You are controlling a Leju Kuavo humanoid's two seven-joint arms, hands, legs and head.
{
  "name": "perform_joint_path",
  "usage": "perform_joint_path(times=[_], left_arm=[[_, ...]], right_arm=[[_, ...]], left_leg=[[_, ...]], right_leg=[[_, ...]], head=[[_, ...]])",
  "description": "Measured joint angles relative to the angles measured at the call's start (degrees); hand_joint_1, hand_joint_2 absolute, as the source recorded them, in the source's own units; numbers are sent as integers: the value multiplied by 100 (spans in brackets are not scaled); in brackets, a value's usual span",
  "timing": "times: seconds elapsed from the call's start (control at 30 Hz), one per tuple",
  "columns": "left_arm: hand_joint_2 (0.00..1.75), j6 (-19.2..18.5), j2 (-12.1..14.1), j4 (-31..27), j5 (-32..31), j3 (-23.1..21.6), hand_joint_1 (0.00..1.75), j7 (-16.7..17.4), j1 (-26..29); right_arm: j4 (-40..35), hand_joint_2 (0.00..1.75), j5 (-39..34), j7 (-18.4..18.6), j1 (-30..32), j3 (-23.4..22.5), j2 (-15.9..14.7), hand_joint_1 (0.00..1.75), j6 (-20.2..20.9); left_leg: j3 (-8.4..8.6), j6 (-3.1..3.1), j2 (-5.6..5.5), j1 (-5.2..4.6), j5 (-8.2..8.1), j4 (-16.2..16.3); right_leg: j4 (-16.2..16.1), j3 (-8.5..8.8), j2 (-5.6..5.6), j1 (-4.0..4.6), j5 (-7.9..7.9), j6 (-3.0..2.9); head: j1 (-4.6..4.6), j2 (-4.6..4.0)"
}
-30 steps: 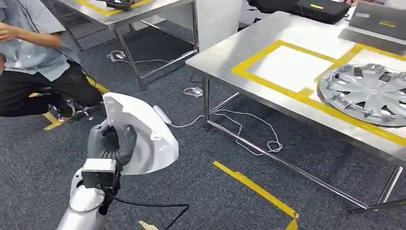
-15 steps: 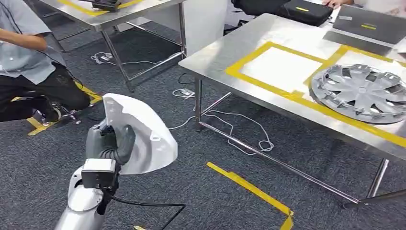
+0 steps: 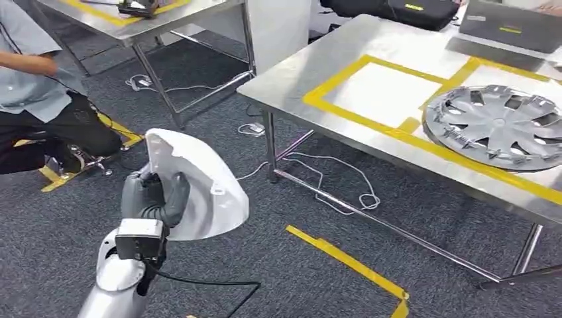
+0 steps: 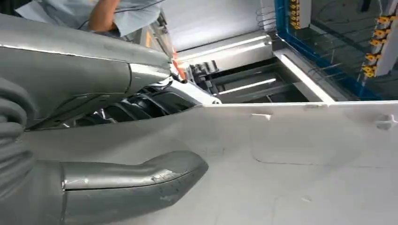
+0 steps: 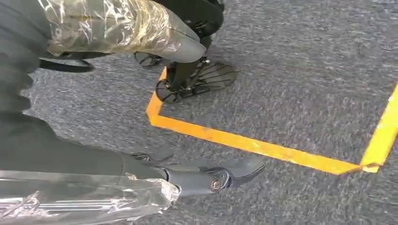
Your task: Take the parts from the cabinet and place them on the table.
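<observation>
My left hand (image 3: 154,197) grips a white curved plastic part (image 3: 202,189) and holds it upright over the grey carpet, left of the steel table (image 3: 301,66). In the left wrist view the thumb (image 4: 133,177) presses on the part's white surface (image 4: 305,164). On the table, a yellow-taped square (image 3: 383,93) lies bare, and a silver wheel cover (image 3: 500,126) rests beside it to the right. My right hand (image 5: 56,159) hangs over the carpet, fingers (image 5: 202,177) apart, holding nothing.
A person (image 3: 36,93) sits on a chair at the far left. A second steel table (image 3: 166,16) stands behind. White cables (image 3: 331,185) trail under the near table, and yellow tape strips (image 3: 344,262) mark the carpet. A laptop (image 3: 507,26) and a black case (image 3: 391,10) sit at the table's far edge.
The whole picture has shifted a little, so the camera has moved; the table now sits slightly further left. My left hand keeps the same hold on the white part.
</observation>
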Motion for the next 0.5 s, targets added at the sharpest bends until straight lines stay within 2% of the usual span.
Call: perform_joint_path(times=[0.07, 0.1, 0.13, 0.17, 0.2, 0.23, 0.27, 0.3, 0.33, 0.37, 0.4, 0.43, 0.47, 0.5], left_arm=[[175, 0, 15, 2, 0, 2, 175, 0, 24], [175, 0, 22, 2, 0, 4, 175, 0, 29], [175, 0, 29, 2, 0, 4, 175, 0, 36], [175, 0, 31, 2, 2, 9, 175, 0, 37], [175, 0, 31, 2, 2, 11, 175, 0, 38], [175, 2, 29, 2, 2, 11, 175, 0, 36], [175, 2, 29, 2, 2, 11, 175, 0, 36], [175, 2, 29, 2, 2, 11, 175, 0, 35], [175, 2, 26, 2, 2, 11, 175, 0, 24], [175, 4, 24, 2, 0, 15, 175, 0, 33], [175, 7, 26, 2, 2, 22, 175, -2, 29], [175, 7, 22, 2, -2, 26, 175, -2, 35], [175, 4, 15, 0, -4, 26, 175, -2, 37], [175, 7, 7, 0, -7, 22, 175, -4, 25]], right_arm=[[0, 175, 0, 0, -14, 0, 0, 0, 0], [0, 175, 0, 0, -12, 0, 0, 0, 0], [0, 175, 0, 2, -2, 0, 0, 0, -2], [0, 175, 0, 2, 5, 0, 0, 0, -7], [0, 175, 0, 4, 6, 0, 0, 0, -7], [0, 175, 2, 4, 2, 0, 0, 0, -9], [0, 175, 2, 4, 5, 2, 2, 0, -9], [0, 175, 2, 4, -7, 0, 4, 0, -9], [0, 175, 4, 4, -7, 2, 2, 0, -20], [0, 175, 9, 7, -3, 2, 2, 0, -24], [0, 175, 7, 9, 2, 2, 2, 0, -26], [0, 175, 9, 11, -4, 2, 2, 0, -26], [0, 175, 11, 9, -12, 4, 2, 0, -28], [0, 175, 11, 4, -31, 7, 2, 0, -28]], left_leg=[[-508, -32, -1, 12, -342, 908], [-736, -41, -1, 12, -405, 1240], [-852, -42, -1, 12, -327, 1329], [-839, -31, -1, 11, -103, 1183], [-717, -11, -2, 10, 207, 833], [-527, 17, -6, 7, 526, 355], [-374, 52, -15, 4, 741, -53], [-270, 64, -19, -20, 602, -185], [-219, 84, -17, -17, 510, -284], [-224, 103, -25, -29, 503, -306], [-226, 156, -27, -32, 471, -325], [-166, 180, -39, -8, 473, -333], [-99, 208, -38, 9, 458, -364], [-55, 240, -32, 13, 437, -367]], right_leg=[[0, 61, 7, 4, -58, -47], [1, 92, 15, 6, -88, -49], [1, 135, 30, 9, -122, -46], [1, 191, 45, 10, -163, -40], [1, 254, 62, 10, -206, -27], [1, 326, 76, 10, -255, -10], [-3, 337, 84, 9, -301, 12], [12, 344, 90, 53, -370, 57], [10, 319, 97, 43, -393, 95], [-25, 348, 85, 38, -396, 129], [7, 444, 75, 37, -364, 175], [-12, 478, 73, 36, -414, 209], [61, 432, 63, 28, -483, 222], [343, 286, 46, 25, -561, 236]], head=[[8, 0], [13, 0], [9, 0], [11, 0], [9, 0], [11, 0], [6, 0], [9, 0], [7, 0], [24, 0], [6, 0], [24, 0], [19, 0], [57, 0]])
